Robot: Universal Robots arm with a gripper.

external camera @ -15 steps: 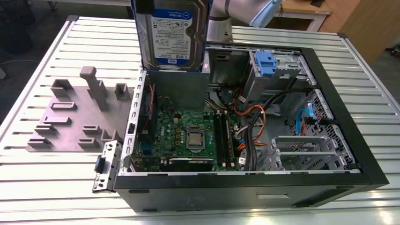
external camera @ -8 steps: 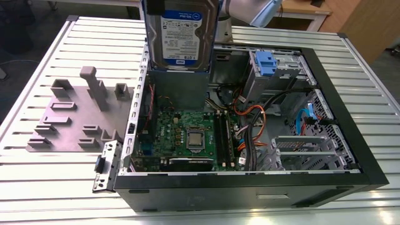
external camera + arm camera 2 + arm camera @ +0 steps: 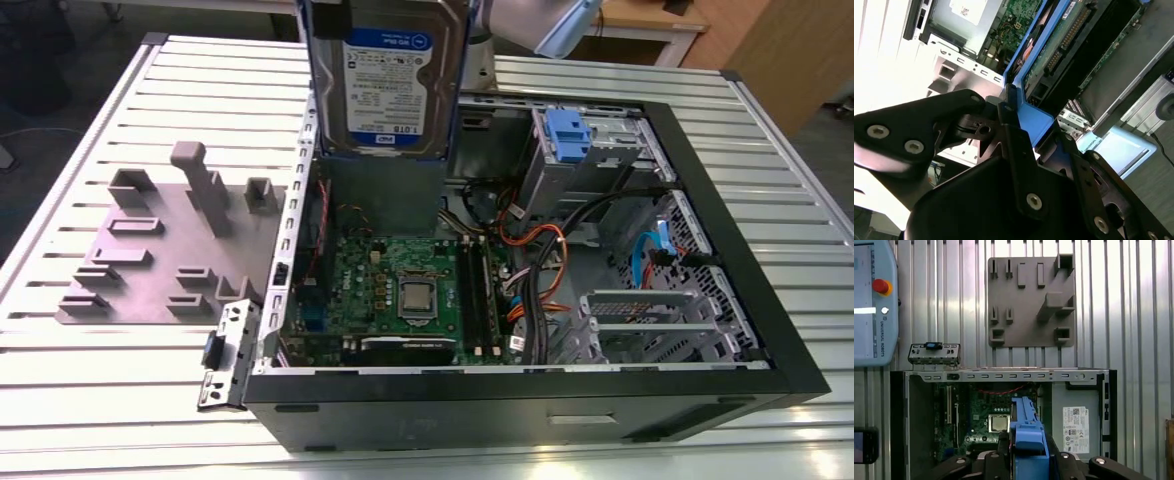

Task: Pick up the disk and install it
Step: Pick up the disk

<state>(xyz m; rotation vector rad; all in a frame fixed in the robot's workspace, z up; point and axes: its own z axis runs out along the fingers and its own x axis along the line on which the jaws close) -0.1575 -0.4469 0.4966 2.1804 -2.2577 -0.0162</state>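
Observation:
The disk point(image 3: 387, 80) hangs upright in the air above the back of the open computer case point(image 3: 534, 405), its white-and-blue label facing the exterior view and its blue carrier bracket along the sides. In the second wrist view my gripper point(image 3: 1035, 125) is shut on the bracket's blue edge, and the disk point(image 3: 1064, 45) shows its circuit-board side beyond the black fingers point(image 3: 1009, 120). In the first wrist view the blue carrier of the disk point(image 3: 1026, 427) sits clamped in my gripper point(image 3: 1026, 452), straight above the motherboard point(image 3: 989, 415).
The case lies on its side on a slatted metal table point(image 3: 107, 400). Inside are cables point(image 3: 541, 270), a drive bay with a small blue latch point(image 3: 567, 135), and a grey power supply point(image 3: 1076, 422). A grey fixture plate point(image 3: 147, 260) lies at the exterior view's left; a teach pendant point(image 3: 869, 300) rests nearby.

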